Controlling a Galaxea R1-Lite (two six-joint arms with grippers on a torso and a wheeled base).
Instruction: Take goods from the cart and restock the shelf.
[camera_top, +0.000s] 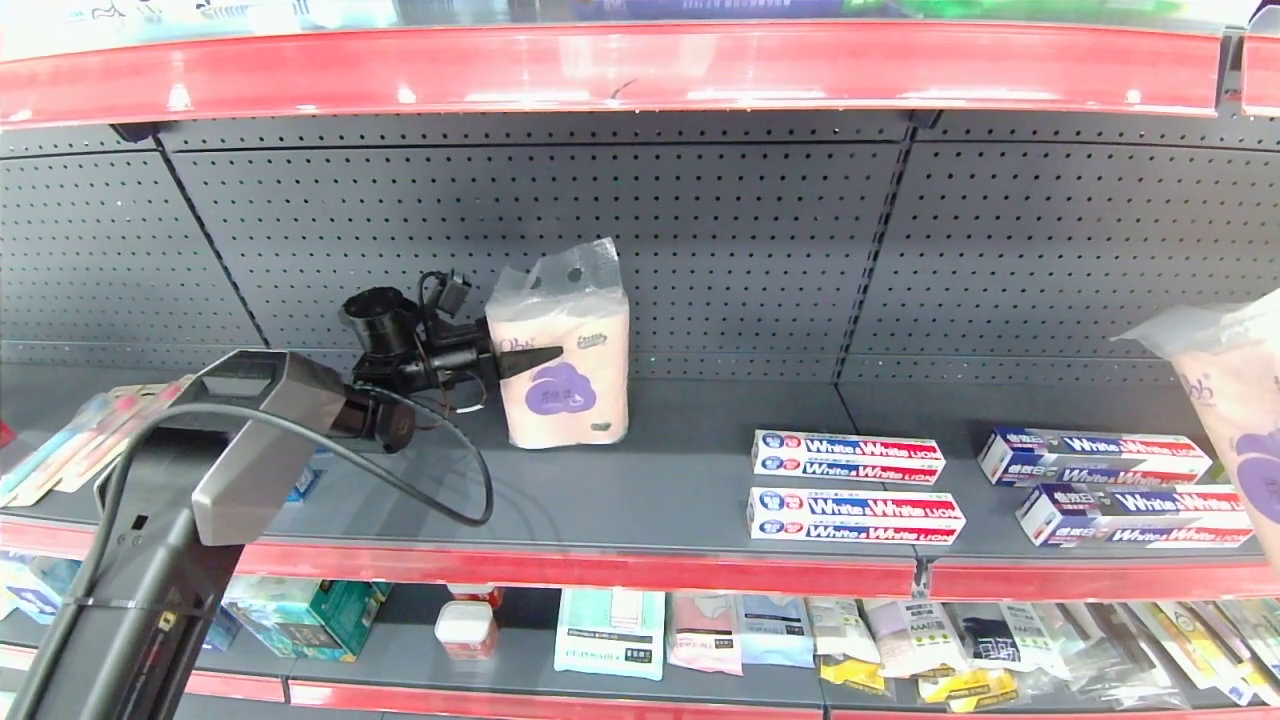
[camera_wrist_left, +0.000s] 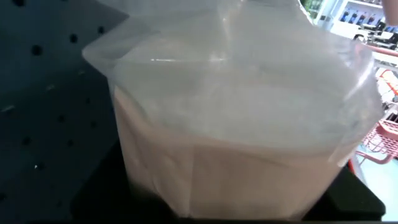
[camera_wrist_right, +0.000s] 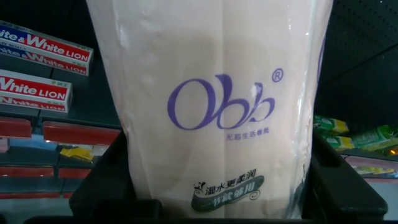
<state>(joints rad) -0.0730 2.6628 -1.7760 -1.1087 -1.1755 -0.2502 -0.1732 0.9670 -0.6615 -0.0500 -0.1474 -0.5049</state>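
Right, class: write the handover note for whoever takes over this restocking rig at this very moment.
Left tool: shut on a tissue pack standing upright on the shelf, left of the toothpaste boxes.
Right tool: shut on a second tissue pack, held in the air at the shelf's right end.
Done: first pack set down, not released.
Left: release it, then shelve the second.

on the shelf (camera_top: 700, 440) a tissue pack (camera_top: 570, 345) stands, the left gripper (camera_top: 530, 356) clasping it from 9 o'clock; toothpaste boxes (camera_top: 848, 457) lie at its 4 o'clock, a second tissue pack (camera_top: 1240, 400) at 3 o'clock.
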